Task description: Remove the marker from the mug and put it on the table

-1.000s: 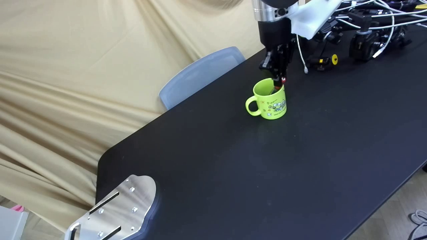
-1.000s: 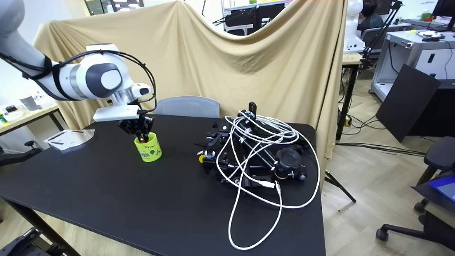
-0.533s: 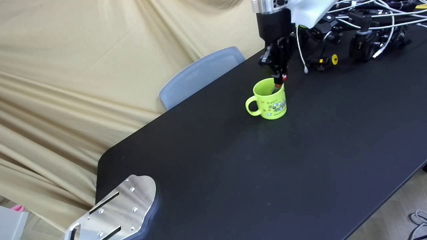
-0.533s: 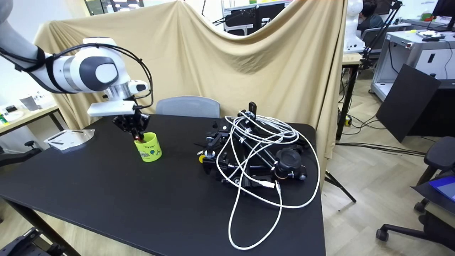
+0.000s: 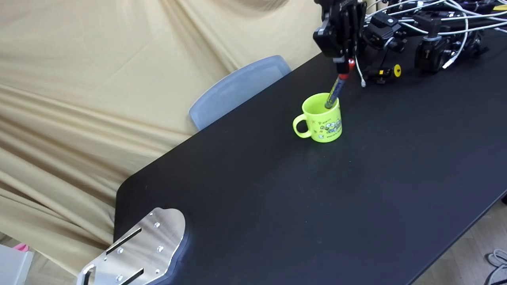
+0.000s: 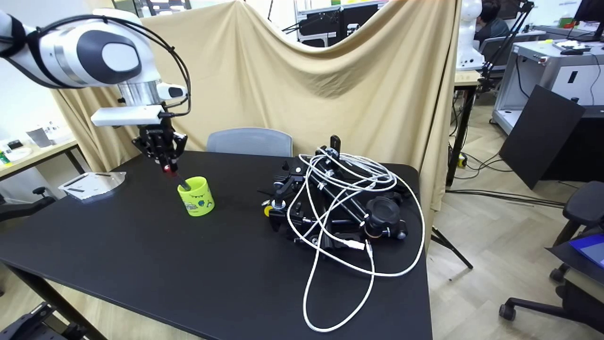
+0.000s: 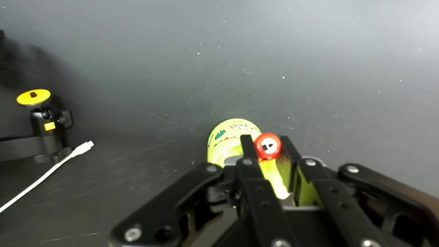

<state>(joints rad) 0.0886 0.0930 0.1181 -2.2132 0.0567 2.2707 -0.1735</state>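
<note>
The lime-green mug (image 5: 325, 126) stands upright on the black table (image 5: 277, 206); it also shows in an exterior view (image 6: 198, 202) and partly behind the fingers in the wrist view (image 7: 233, 132). My gripper (image 5: 345, 68) is above the mug, shut on the red end of the marker (image 5: 335, 92). The marker is tilted, and its lower end is at the mug's mouth, just inside the rim. In an exterior view the marker (image 6: 183, 182) slants down from my gripper (image 6: 168, 166) into the mug. In the wrist view the red end (image 7: 268, 146) sits between both fingertips.
Black tripod gear with white cables (image 6: 339, 198) lies on the table beyond the mug. A black mount with a yellow disc (image 7: 33, 97) and a white cable end (image 7: 84, 148) lie nearer. A metal plate (image 5: 146, 245) is at another table edge. A chair back (image 6: 250, 141) stands behind.
My gripper has risen and drawn the marker up, so most of its body now shows above the rim. The mug has shifted very slightly.
</note>
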